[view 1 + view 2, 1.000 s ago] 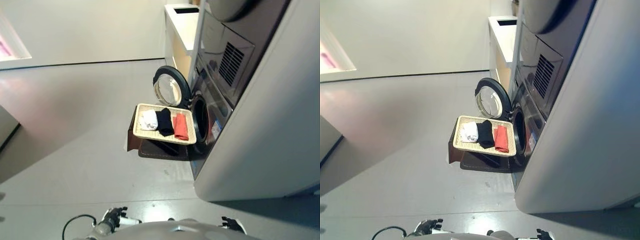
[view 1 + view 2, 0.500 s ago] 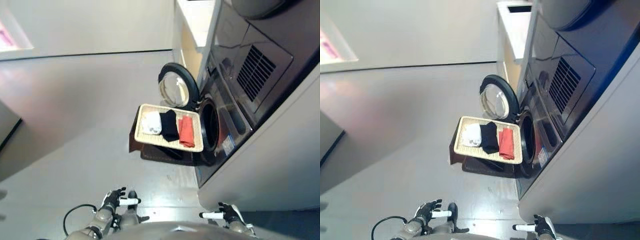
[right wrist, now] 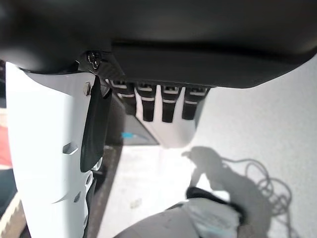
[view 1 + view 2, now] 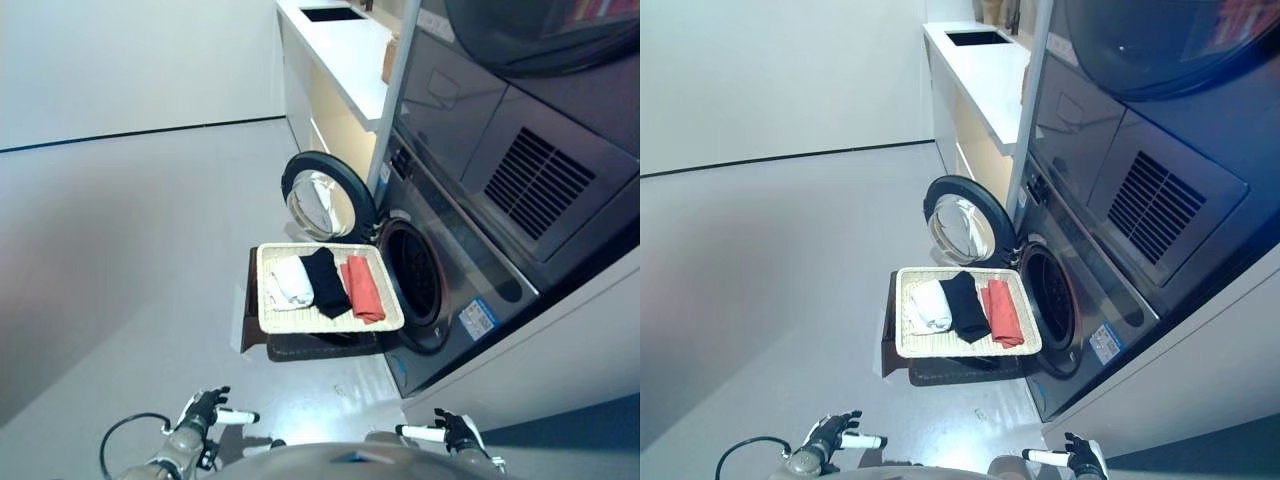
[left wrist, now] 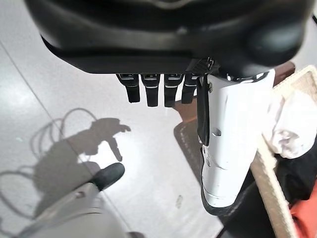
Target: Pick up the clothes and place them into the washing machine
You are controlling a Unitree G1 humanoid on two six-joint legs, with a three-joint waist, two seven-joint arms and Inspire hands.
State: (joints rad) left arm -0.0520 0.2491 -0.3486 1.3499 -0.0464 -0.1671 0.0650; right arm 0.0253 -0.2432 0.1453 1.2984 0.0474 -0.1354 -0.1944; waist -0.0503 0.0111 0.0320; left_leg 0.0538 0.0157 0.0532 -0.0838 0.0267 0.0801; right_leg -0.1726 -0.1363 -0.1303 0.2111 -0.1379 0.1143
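Well ahead of both hands point(image 4: 203, 410), clothes point(image 4: 322, 283) in basket point(image 4: 330, 321)

The right robot hand point(image 3: 148, 64) hangs empty over grey floor point(image 3: 257, 114), fingers apparently relaxed.

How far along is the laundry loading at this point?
Only the setup is done: the washing machine door stands open. Nothing is in hand; the left hand and right hand hang open and empty. The white, black and red clothes all remain in the basket.
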